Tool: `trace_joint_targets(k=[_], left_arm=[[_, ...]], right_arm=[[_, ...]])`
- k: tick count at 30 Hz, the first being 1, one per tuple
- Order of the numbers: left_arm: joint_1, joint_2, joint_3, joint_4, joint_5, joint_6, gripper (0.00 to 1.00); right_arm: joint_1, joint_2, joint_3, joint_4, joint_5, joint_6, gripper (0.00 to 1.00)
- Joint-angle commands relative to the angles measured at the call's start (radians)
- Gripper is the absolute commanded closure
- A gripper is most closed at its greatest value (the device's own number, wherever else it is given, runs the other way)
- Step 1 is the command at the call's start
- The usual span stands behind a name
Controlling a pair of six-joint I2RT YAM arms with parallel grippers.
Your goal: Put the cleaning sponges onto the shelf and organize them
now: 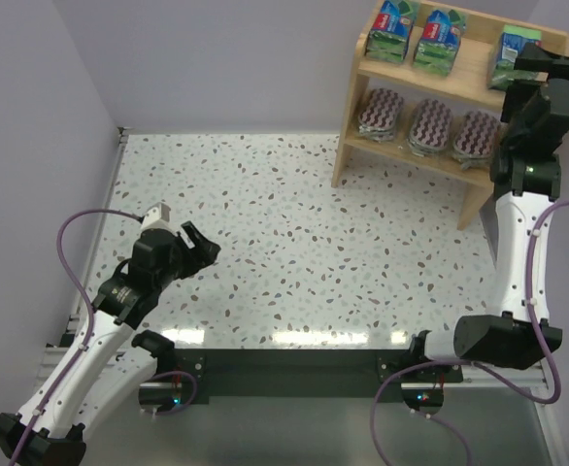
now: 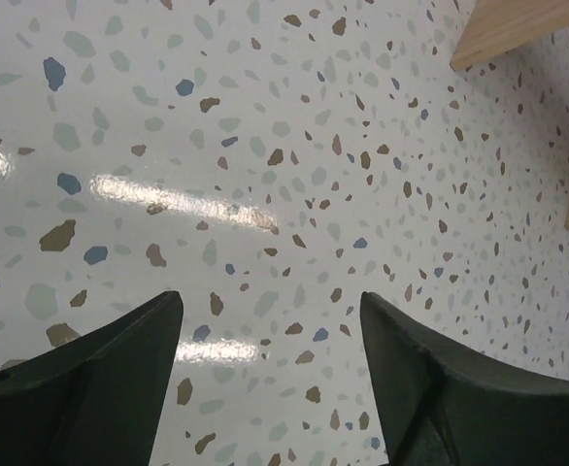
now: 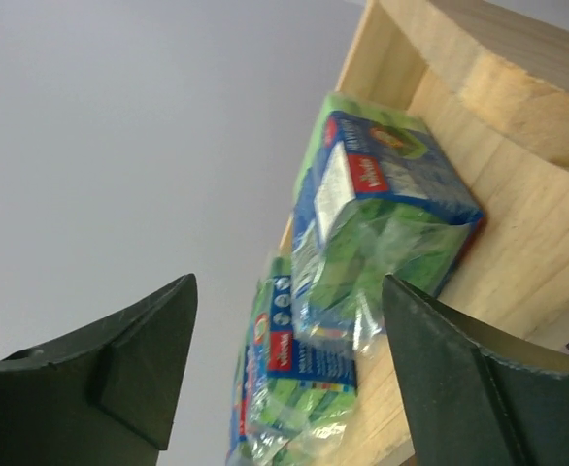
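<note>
The light wood shelf [image 1: 479, 92] stands at the table's far right. Three green rectangular sponge packs sit on its top tier: left [image 1: 393, 29], middle [image 1: 438, 41], right [image 1: 511, 56]. Three maroon-and-white zigzag oval packs lie on the lower tier: left [image 1: 382, 112], middle [image 1: 430, 124], right [image 1: 476, 134]. My right gripper [image 1: 529, 66] is open and empty beside the right green pack. Its wrist view shows two green packs [image 3: 382, 223] [image 3: 294, 388] on the shelf board [image 3: 518, 243] ahead of the open gripper [image 3: 287, 282]. My left gripper [image 1: 199, 243] [image 2: 270, 301] is open and empty over bare table.
The speckled terrazzo tabletop [image 1: 284, 223] fills the middle. Lavender walls close the back and left. The shelf's wooden edges [image 2: 518, 24] show at the top right of the left wrist view. A dark rail [image 1: 294, 374] runs along the near edge.
</note>
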Motion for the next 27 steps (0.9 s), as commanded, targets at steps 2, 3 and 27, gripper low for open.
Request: trace_joint_targets(k=[2, 3, 27], left_arm=[[0.007, -0.014, 0.001, 0.075, 0.023, 0.029, 0.13], [0.007, -0.014, 0.004, 0.083, 0.023, 0.034, 0.1], [0.007, 0.081, -0.013, 0.409, 0.251, 0.212, 0.0]], right_arm=[[-0.005, -0.138, -0.038, 0.174, -0.093, -0.158, 0.13], [-0.005, -0.155, -0.048, 0.188, -0.121, -0.187, 0.11], [0.109, -0.842, -0.815, -0.192, -0.853, -0.777, 0.01]])
